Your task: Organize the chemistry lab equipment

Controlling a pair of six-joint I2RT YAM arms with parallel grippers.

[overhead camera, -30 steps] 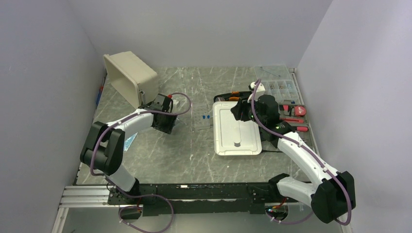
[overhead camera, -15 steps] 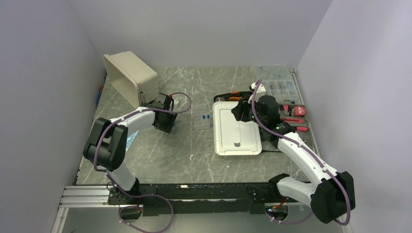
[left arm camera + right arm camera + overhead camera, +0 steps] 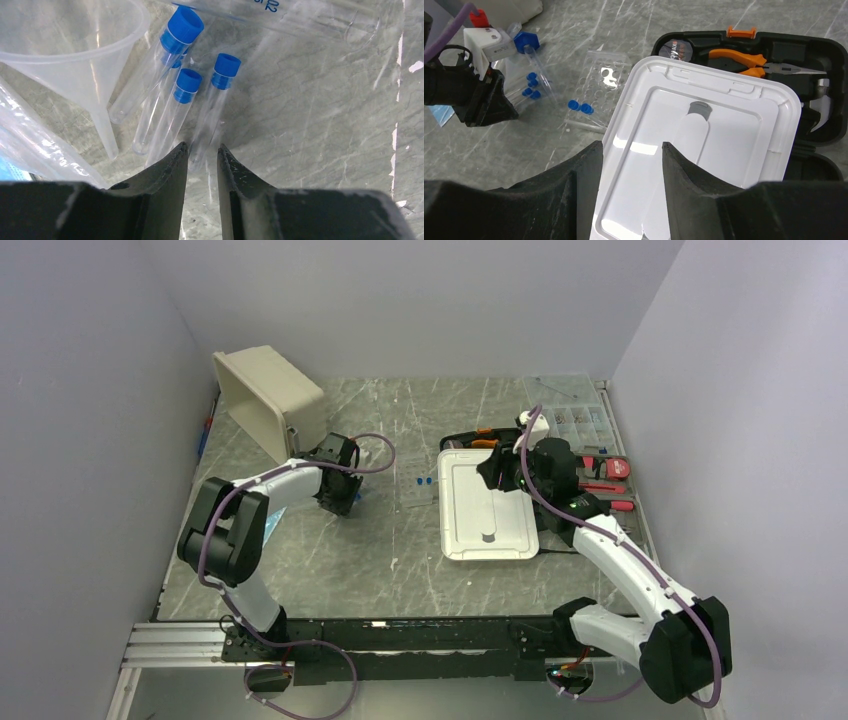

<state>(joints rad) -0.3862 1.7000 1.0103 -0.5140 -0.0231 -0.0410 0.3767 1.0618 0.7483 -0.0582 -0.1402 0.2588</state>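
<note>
Test tube (image 3: 212, 112), clear with a blue cap, lies flat on the tabletop (image 3: 325, 125). It is the rightmost of four. Its cap points away from me and its rounded closed end points at me.

- The other three tubes (image 3: 165, 110) lie just beside it on the left, fanned out. The nearest one runs close alongside. A clear funnel (image 3: 65, 45) lies to the left of those.
- My left end effector (image 3: 201, 149) is low over the tabletop with its fingers (image 3: 170, 170) a narrow gap apart. The tube's closed end sits at the mouth of that gap. Each side looks to have a little daylight, so I judge nothing is gripped yet.
- The perforated rack (image 3: 604, 85) lies flat, well to the right of the tubes, with two blue-capped tubes in it.
- My right end effector (image 3: 629, 150) is about half open over the white tray (image 3: 724, 150). I cannot tell whether it pinches the tray's rim.

How to do the step well:
- Slide further along the tube before pinching. A grip on the rounded tip would likely squirt it out.
- Keep the left finger clear of the neighbouring tube.
- Squeeze gently, since the smooth wall will be slippery.
- Lift level, then carry it toward the rack.
</note>
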